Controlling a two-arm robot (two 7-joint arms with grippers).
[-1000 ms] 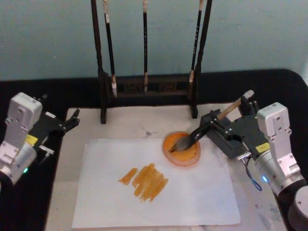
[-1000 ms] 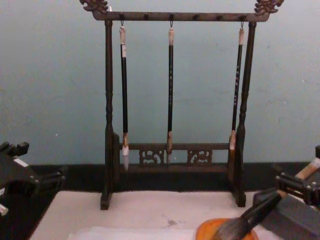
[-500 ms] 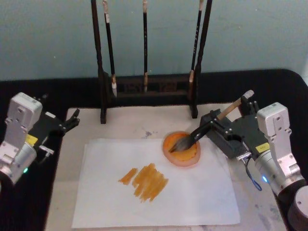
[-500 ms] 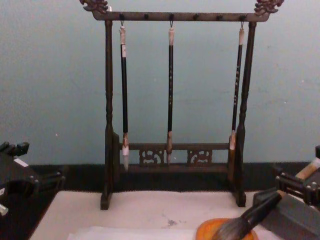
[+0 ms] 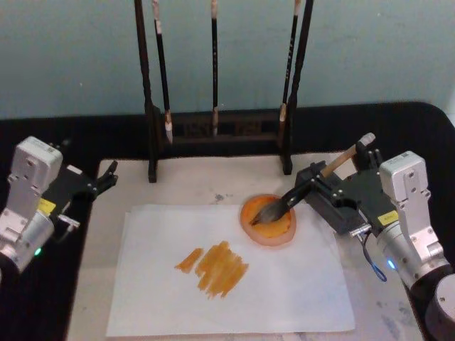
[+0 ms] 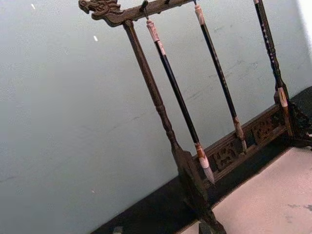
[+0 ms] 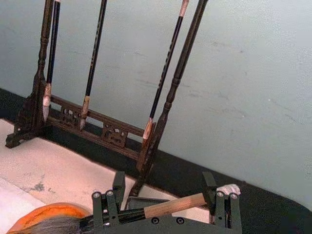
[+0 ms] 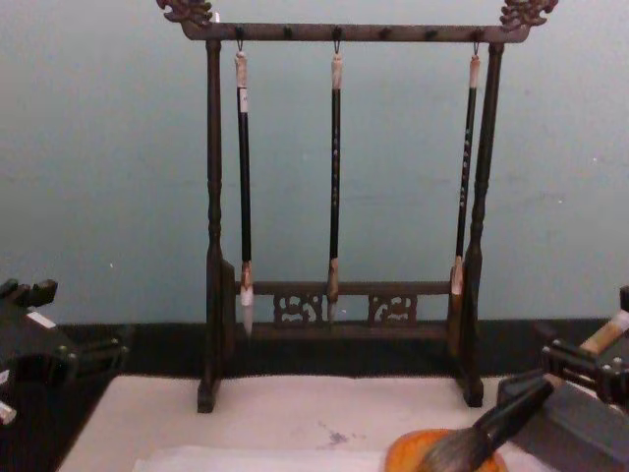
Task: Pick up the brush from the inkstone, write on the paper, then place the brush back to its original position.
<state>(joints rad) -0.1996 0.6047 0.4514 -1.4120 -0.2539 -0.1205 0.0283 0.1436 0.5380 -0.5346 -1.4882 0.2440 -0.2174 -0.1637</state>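
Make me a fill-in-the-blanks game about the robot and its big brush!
1. The brush has its bristles in the orange ____.
2. The strokes on the paper are coloured ____.
3. The ____ gripper is open at the brush handle.
4. The rack holds ____ thin brushes.

Missing words: inkstone; orange; right; three

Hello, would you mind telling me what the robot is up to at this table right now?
The right gripper is open at the brush, whose bristles rest in the orange inkstone. Orange strokes are already on the paper, so the writing looks done and the brush is at rest. The left gripper is parked at the mat's left edge. Three thin brushes hang on the rack behind.
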